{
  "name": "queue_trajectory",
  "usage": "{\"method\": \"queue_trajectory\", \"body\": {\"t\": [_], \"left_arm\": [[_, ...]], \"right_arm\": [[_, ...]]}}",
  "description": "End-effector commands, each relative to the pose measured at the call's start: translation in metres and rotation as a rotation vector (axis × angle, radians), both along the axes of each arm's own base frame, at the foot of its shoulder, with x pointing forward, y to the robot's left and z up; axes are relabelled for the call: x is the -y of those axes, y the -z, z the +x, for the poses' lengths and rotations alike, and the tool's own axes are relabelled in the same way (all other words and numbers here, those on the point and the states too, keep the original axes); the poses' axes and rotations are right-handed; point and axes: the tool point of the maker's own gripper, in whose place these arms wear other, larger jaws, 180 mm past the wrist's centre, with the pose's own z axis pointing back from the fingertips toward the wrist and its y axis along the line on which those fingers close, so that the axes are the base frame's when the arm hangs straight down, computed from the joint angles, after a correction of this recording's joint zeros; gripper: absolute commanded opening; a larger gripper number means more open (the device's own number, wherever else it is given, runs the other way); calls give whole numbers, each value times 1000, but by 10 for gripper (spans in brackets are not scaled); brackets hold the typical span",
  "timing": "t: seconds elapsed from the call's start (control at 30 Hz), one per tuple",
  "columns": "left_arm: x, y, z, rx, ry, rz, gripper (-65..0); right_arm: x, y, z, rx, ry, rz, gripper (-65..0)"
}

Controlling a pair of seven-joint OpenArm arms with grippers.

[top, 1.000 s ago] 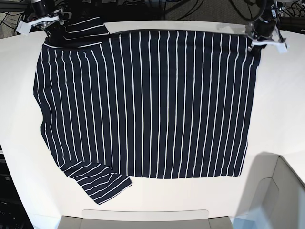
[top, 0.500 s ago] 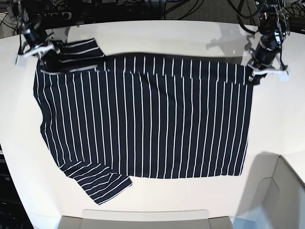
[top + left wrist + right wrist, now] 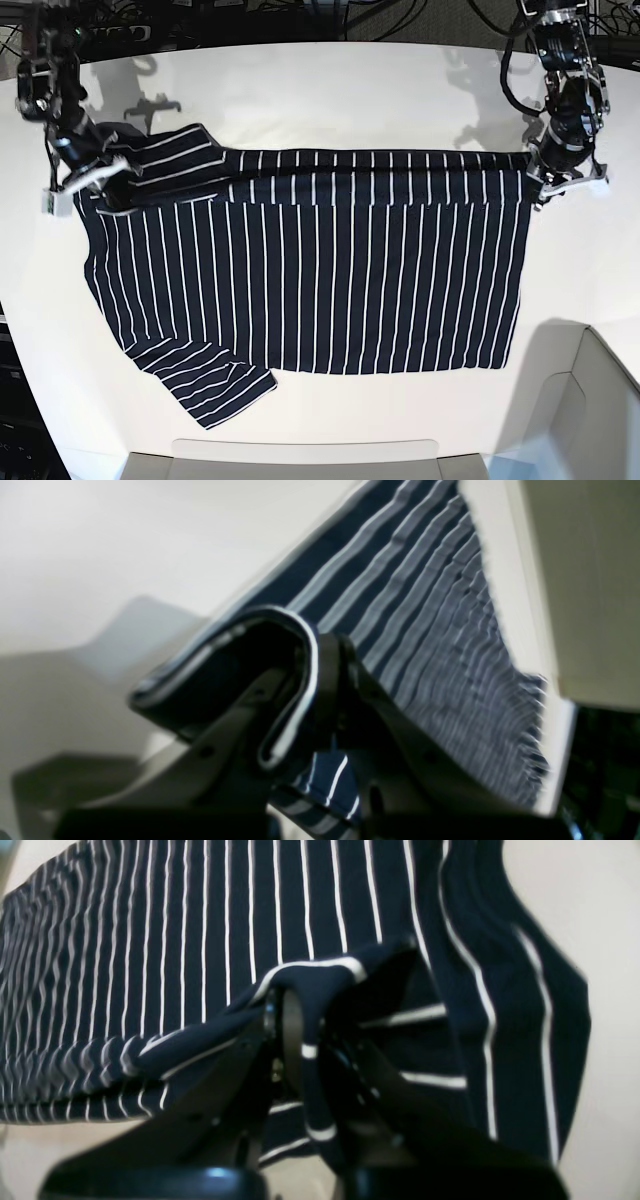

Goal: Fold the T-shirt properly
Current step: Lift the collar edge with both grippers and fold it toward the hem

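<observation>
The T-shirt (image 3: pixel 310 270), dark navy with thin white pinstripes, lies spread on the white table (image 3: pixel 330 90), its far edge lifted and folding toward the near side. My left gripper (image 3: pixel 545 182), on the base view's right, is shut on the shirt's far right corner; the left wrist view shows the cloth edge (image 3: pixel 300 680) pinched between the fingers. My right gripper (image 3: pixel 92 182), on the base view's left, is shut on the far left shoulder by the sleeve; the right wrist view shows bunched cloth (image 3: pixel 310 990) clamped between the jaws.
A near sleeve (image 3: pixel 210 385) sticks out at the lower left. A grey bin or tray edge (image 3: pixel 570 400) sits at the lower right and along the front edge. Cables (image 3: pixel 300 15) lie beyond the table's left edge.
Both grippers have carried the shirt's far edge toward the near side and lower. The far strip of the shirt now folds over the body, and the visible shirt is shorter.
</observation>
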Motion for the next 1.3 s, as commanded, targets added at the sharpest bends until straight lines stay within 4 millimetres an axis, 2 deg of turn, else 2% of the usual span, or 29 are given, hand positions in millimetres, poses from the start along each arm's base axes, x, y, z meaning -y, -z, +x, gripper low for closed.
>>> {"method": "queue_trajectory", "body": {"t": [0.0, 0.07, 0.23, 0.47, 0.57, 0.73, 0.9, 1.03, 1.17, 1.27], "left_arm": [[-9, -18, 15, 54, -1, 34, -650], [-1, -13, 26, 47, 25, 23, -650], [0, -7, 45, 40, 34, 12, -650], [-1, -21, 66, 83, 28, 9, -650], [4, -14, 76, 57, 54, 38, -650], [2, -6, 90, 31, 53, 41, -650], [2, -9, 95, 39, 51, 42, -650], [1, -20, 109, 71, 47, 42, -650], [15, -7, 122, 32, 84, 27, -650], [17, 3, 127, 4, 88, 17, -650]], "right_arm": [[4, -15, 12, 52, -8, -40, -650], [4, -16, 20, 59, -3, -71, -650], [8, -13, 37, 33, 14, -77, -650], [14, -7, 53, 22, -10, -76, -650], [20, -2, 58, 10, 4, -70, -650], [8, 9, 68, -21, -43, -128, -650], [11, 4, 80, -9, -44, -175, -650], [18, 2, 92, -5, -22, -169, -650], [26, 8, 101, -26, 2, -156, -650], [28, 11, 101, -32, 10, -155, -650]]}}
